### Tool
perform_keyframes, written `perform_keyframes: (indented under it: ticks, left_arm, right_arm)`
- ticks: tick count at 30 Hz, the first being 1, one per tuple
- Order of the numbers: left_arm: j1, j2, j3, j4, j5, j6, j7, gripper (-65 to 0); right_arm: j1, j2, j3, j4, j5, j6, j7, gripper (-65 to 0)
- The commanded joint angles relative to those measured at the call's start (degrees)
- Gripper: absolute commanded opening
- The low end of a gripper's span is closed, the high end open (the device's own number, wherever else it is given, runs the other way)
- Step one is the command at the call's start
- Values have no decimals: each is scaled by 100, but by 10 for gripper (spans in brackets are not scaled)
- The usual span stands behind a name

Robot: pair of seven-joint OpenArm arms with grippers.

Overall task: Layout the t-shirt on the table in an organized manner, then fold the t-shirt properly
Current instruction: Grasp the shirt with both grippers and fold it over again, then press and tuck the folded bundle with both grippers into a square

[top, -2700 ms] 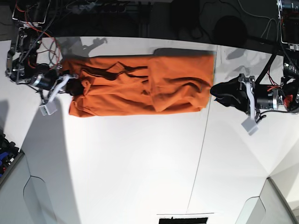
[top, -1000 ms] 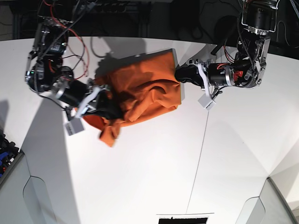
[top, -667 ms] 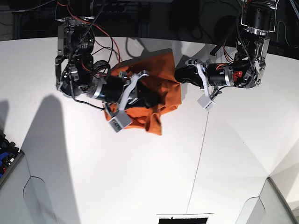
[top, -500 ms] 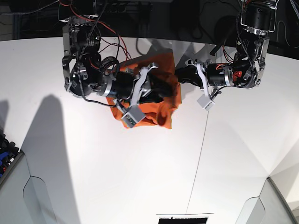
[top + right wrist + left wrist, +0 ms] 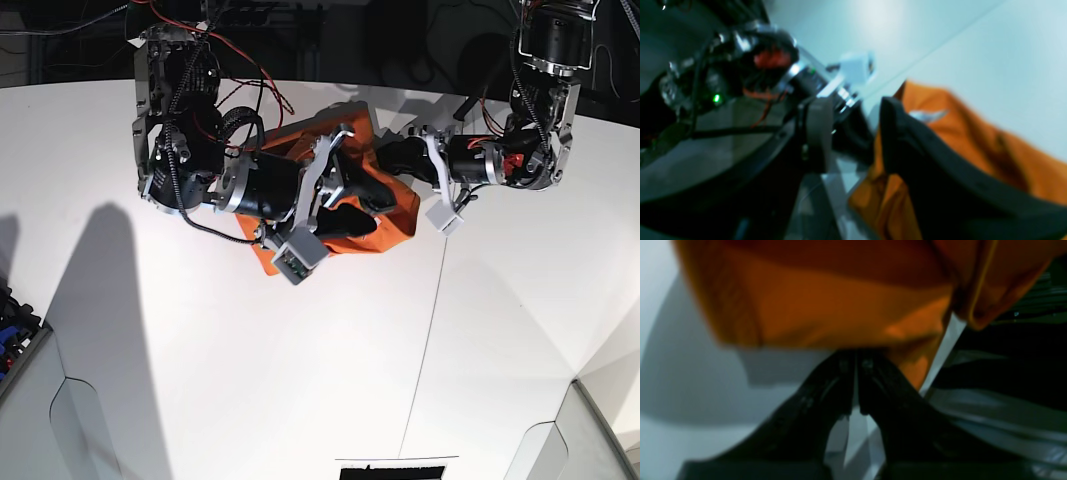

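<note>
T-shirt (image 5: 395, 225): one, bunched; table (image 5: 250, 380): one; hands: two.

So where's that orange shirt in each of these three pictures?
Base view: the t-shirt lies bunched at upper centre on the table, between the two arms.
Left wrist view: it fills the top of the picture, above the left claw.
Right wrist view: it lies at lower right, around the right claw's dark finger.
Shared landmark: the white table.

Both arms crowd the t-shirt (image 5: 392, 222); table (image 5: 300, 380) front open
</note>
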Motion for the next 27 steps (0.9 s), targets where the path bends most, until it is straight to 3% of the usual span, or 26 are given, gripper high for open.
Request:
perform_keyframes:
  ticks: [1,5,6,9,18,22,27]
  left_arm:
    - [-11,-125,-61,-4,129,62,221,-618]
    - [-11,-280,-111,-4,44,62,284,-618]
    - [-11,-321,-111,-4,44,62,284,-618]
    - [4,-494,-111,-4,-87,62,284,-618]
    - [7,-765,-111,-4,-675,62,323,-618]
    - [2,-767,-111,-4,-791,62,326,-618]
    - [0,-774,-114,-2,-791,62,326,-618]
  right_arm:
    - [90,-22,28,140,92,57,155,-410]
    - [94,-20,166,232,-310,4,428,-414]
    - [94,-20,229,232,-542,-57,568,-441]
    - [94,-17,507,229,-1082,-144,791,-650]
    - [-35,160,1408,-92,-1180,-328,754,-650]
    - [-251,157,1174,-887,-752,-24,730,-650]
    - [-459,160,448,-1215,-76,37,428,-650]
